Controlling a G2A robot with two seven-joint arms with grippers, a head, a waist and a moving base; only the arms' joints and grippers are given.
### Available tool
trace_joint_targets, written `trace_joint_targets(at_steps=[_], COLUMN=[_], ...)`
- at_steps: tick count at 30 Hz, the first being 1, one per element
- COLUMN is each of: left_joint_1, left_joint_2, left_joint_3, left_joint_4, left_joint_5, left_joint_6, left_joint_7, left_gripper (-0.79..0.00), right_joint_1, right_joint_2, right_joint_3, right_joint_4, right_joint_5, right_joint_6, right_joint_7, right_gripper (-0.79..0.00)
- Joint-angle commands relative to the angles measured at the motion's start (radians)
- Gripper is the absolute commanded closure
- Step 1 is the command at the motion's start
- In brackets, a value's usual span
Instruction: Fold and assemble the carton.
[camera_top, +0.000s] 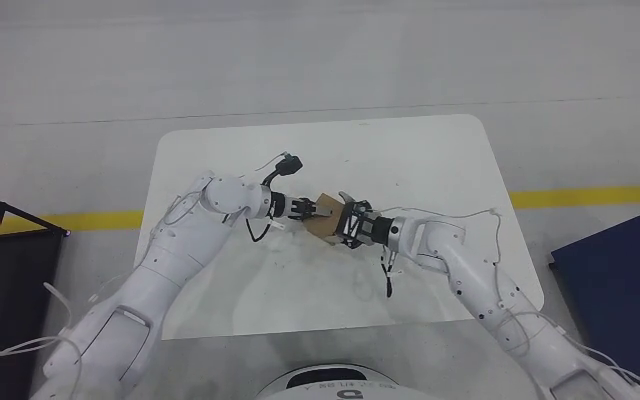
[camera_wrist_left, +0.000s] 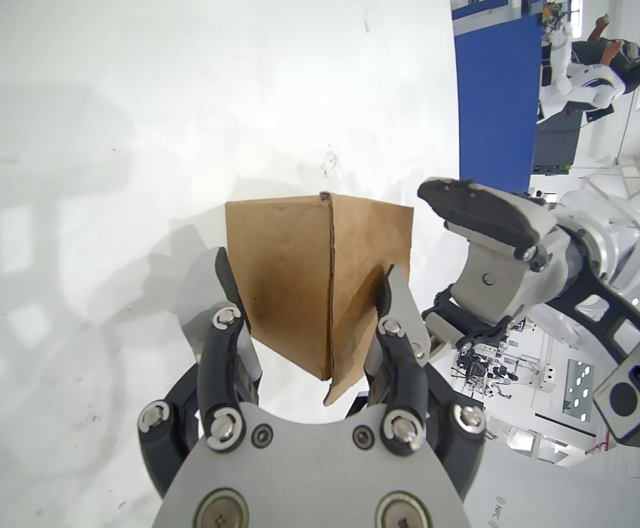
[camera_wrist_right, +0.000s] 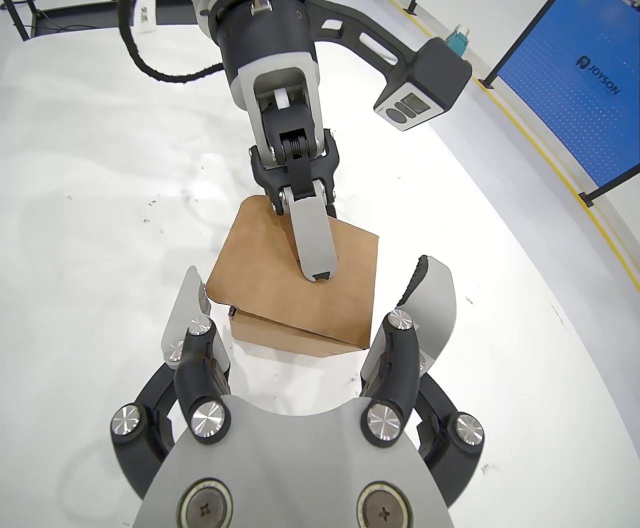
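A small brown cardboard carton (camera_top: 325, 216) sits in the middle of the white table (camera_top: 420, 160), one top flap lifted a little at a corner. My left gripper (camera_top: 304, 207) comes in from one side and is still open, closing on the carton (camera_wrist_left: 295, 265); in the right wrist view one of its fingers (camera_wrist_right: 314, 240) lies flat on the top flap (camera_wrist_right: 270, 270), the other is hidden behind the box. My right gripper (camera_top: 346, 218) stands open at the opposite side, its two fingers spread wide around the carton's near corner. One right finger (camera_wrist_left: 480, 210) shows beside the carton.
A black cable (camera_top: 386, 272) hangs from the right forearm over the table. A yellow floor line (camera_top: 575, 197) runs behind the table. A blue panel (camera_top: 600, 285) stands off the right edge and a dark frame (camera_top: 25, 250) off the left.
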Motion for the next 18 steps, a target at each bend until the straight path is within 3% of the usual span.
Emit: trace_joint_targets(at_steps=[1, 12, 18], left_joint_1=[-0.002, -0.019, -0.027], left_joint_2=[-0.001, -0.007, -0.011], left_joint_3=[0.002, 0.011, 0.015], left_joint_4=[0.004, 0.027, 0.04], left_joint_5=[-0.003, -0.008, -0.014], left_joint_6=[-0.002, -0.011, -0.018], left_joint_7=[-0.002, -0.011, -0.013], left_gripper=[-0.511, -0.425, -0.388], right_joint_1=[0.004, 0.021, 0.025], right_joint_2=[-0.002, -0.013, -0.018], right_joint_3=[-0.004, -0.005, -0.004], right_joint_4=[0.011, 0.045, 0.037], right_joint_5=[-0.003, -0.006, -0.012], right_joint_6=[0.008, 0.041, 0.054], right_joint_7=[0.004, 0.015, 0.0], right_gripper=[-0.674, -0.643, -0.523])
